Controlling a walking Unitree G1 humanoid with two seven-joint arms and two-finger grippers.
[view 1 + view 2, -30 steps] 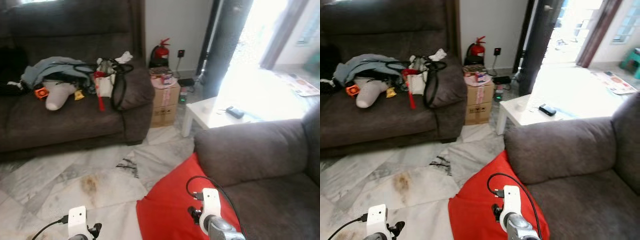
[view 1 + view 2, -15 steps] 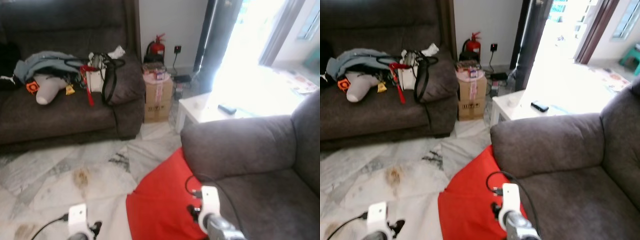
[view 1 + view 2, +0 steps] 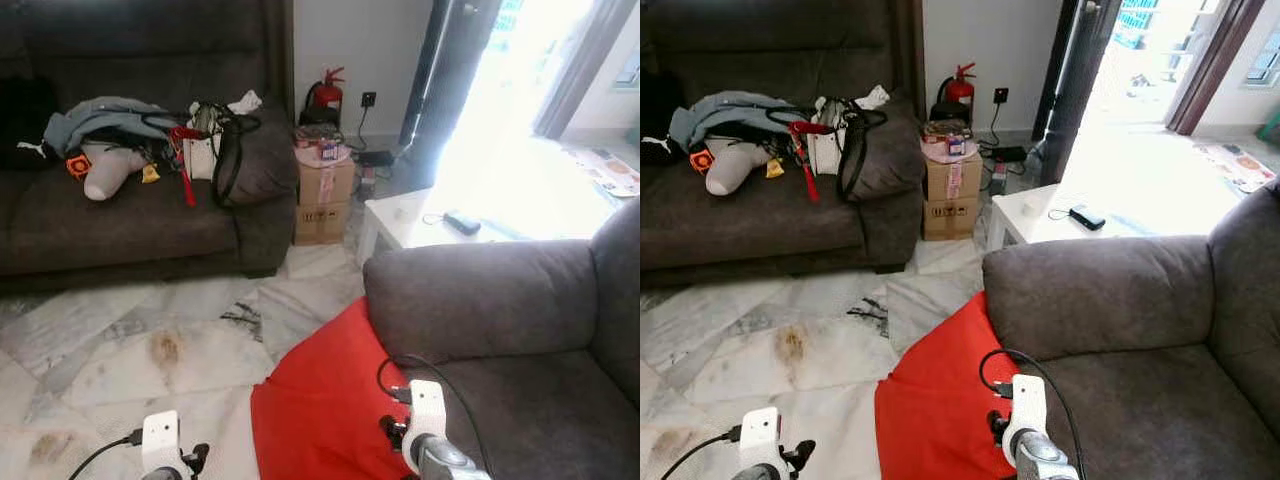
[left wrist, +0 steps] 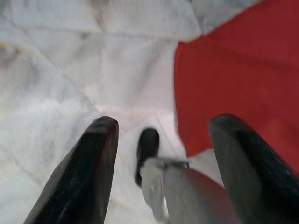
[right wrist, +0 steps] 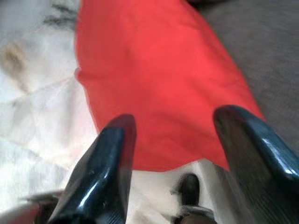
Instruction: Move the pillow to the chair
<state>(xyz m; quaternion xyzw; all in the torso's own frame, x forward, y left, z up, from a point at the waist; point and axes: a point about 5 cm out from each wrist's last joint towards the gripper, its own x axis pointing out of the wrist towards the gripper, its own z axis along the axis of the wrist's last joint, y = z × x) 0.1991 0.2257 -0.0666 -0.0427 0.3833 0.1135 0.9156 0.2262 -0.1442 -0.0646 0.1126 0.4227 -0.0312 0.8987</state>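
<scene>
Red pillow (image 3: pixel 320 400) lies on the marble floor (image 3: pixel 150 350), leaning against the grey armchair (image 3: pixel 500 300). Right gripper (image 5: pixel 175 154) hangs spread above it, empty; left gripper (image 4: pixel 161 154) likewise spread. Recommend descending squarely, probably pinching the pillow's upper edge.

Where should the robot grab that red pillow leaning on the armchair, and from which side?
Probably the red pillow by its free lower edge on the floor, coming from above with the open right gripper. Its upper corner is pressed against the armchair, leaving less room there.
</scene>
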